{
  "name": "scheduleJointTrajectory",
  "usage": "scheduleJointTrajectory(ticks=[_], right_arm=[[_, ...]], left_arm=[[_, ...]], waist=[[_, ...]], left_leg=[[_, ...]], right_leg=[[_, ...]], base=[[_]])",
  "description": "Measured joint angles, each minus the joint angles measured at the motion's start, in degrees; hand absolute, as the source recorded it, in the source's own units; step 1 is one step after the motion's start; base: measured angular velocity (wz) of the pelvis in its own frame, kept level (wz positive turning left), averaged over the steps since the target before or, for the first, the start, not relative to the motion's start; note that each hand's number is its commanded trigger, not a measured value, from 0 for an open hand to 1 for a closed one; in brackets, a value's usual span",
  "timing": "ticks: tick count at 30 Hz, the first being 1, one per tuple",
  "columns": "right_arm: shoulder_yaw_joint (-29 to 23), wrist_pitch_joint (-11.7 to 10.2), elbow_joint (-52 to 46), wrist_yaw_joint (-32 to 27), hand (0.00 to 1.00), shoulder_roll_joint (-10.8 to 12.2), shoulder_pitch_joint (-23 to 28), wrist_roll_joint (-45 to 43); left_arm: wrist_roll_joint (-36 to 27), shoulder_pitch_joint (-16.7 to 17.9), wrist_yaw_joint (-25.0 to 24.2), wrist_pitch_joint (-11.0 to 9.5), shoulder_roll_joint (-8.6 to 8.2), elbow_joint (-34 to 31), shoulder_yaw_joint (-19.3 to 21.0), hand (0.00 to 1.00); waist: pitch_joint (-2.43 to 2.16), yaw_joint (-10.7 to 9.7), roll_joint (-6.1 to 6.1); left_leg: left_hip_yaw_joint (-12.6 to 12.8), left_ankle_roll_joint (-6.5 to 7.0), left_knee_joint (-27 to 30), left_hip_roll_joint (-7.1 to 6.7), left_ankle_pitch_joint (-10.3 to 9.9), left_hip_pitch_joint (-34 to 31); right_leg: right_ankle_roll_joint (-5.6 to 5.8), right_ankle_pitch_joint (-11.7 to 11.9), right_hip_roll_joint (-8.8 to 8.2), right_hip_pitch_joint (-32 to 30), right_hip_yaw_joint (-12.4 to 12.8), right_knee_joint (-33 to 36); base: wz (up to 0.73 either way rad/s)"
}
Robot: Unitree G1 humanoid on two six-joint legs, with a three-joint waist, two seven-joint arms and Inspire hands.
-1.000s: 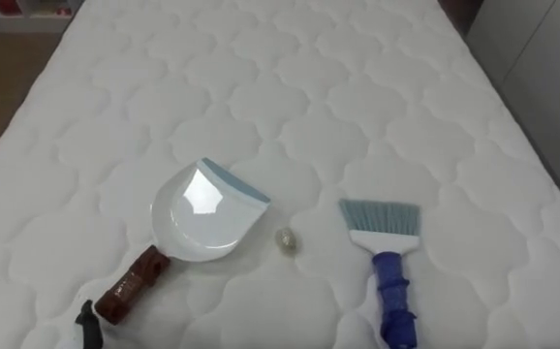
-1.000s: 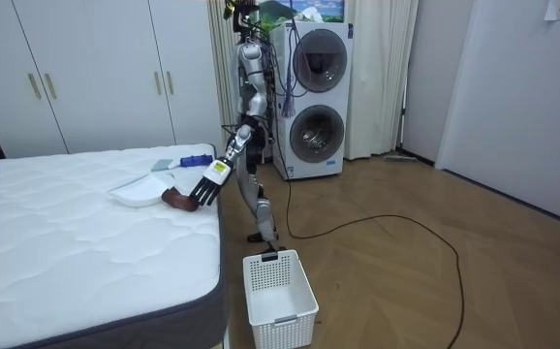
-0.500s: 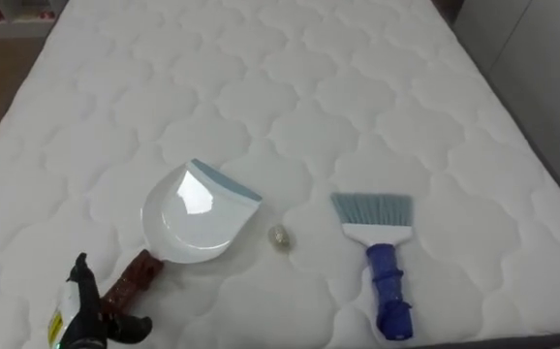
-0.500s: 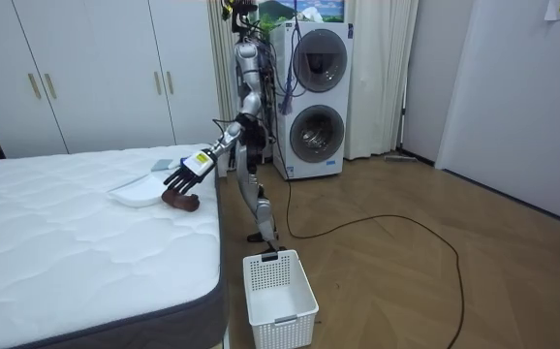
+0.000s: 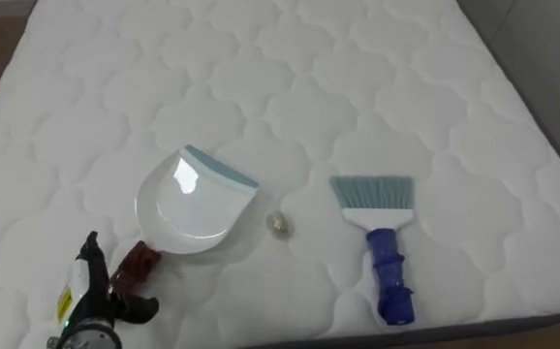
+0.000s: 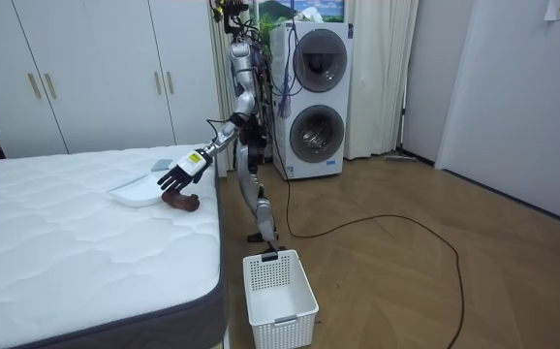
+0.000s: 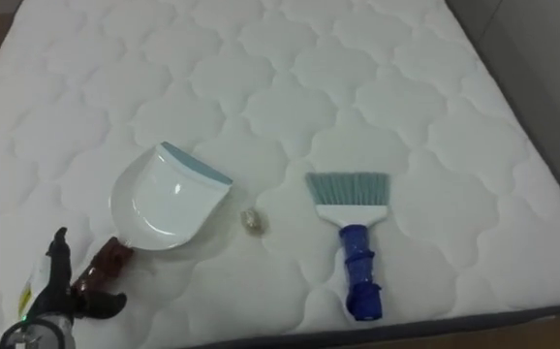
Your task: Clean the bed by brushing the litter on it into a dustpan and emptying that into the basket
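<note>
Now your left hand (image 5: 91, 291) has come up over the handle (image 5: 139, 261) of the dustpan (image 5: 191, 202) at the bed's (image 5: 357, 78) near edge, fingers spread, gripping nothing; the crumb (image 5: 279, 224) lies between dustpan and brush (image 5: 380, 242), unswept.

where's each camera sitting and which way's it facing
Left eye view: on the robot's head, looking down at the mattress with dustpan and brush; left robot hand at lower left.
Right eye view: beside it, same downward look, same left robot hand.
Room view: across the room, facing the mattress side-on, most of the robot, a white basket.
All share the dustpan and left robot hand.
</note>
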Motion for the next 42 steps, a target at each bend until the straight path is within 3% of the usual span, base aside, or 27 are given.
scheduleJointTrajectory(ticks=[8, 16, 24, 30, 42], right_arm=[[2.8, 0.0, 0.4, 0.1, 0.0, -0.4, -1.9, 4.9], [5.1, -0.2, 0.2, 0.0, 0.0, -1.4, -3.4, 5.6], [7.6, -1.3, 0.4, -2.2, 0.0, -1.6, -4.3, 7.1], [8.9, -1.4, 0.8, -4.0, 0.0, -2.0, -6.0, 7.1], [11.2, -1.3, 0.5, -4.4, 0.0, -2.1, -6.0, 8.1]], left_arm=[[-5.1, -5.6, -1.6, 0.0, 0.56, 9.5, -3.9, 0.0], [-5.0, -8.9, -2.6, 0.0, 1.72, 14.1, -4.2, 0.0], [-5.1, -12.2, -2.5, 0.0, 2.31, 15.6, -4.8, 0.0], [-7.3, -14.8, -2.4, 0.0, 2.76, 16.4, -4.9, 0.0], [-7.3, -16.3, -1.8, -0.1, 4.19, 16.3, -7.6, 0.0]], waist=[[0.31, -0.1, 0.1], [0.66, -0.3, 1.02], [0.8, -0.5, 1.21], [1.54, -0.8, 1.53], [1.79, -1.5, 1.58]], left_leg=[[0.1, 0.0, 2.0, -0.06, 0.0, -4.9], [0.8, 0.03, 2.5, 0.01, 0.1, -8.4], [0.8, 0.04, 4.1, -0.06, 0.1, -12.4], [1.6, 0.16, 4.4, -0.2, 0.4, -14.5], [1.8, 0.17, 7.0, -0.51, 0.6, -18.8]], right_leg=[[-0.19, 0.2, -0.22, -4.6, 0.0, 1.3], [-0.24, 0.2, -0.32, -9.0, 0.6, 3.2], [-0.26, 0.2, -0.56, -12.9, 0.7, 4.6], [-0.29, 0.2, -0.98, -16.4, 0.7, 7.4], [-0.59, 0.0, -1.9, -20.6, -0.8, 9.5]], base=[[0.0], [-0.07], [0.01], [-0.06], [0.02]])
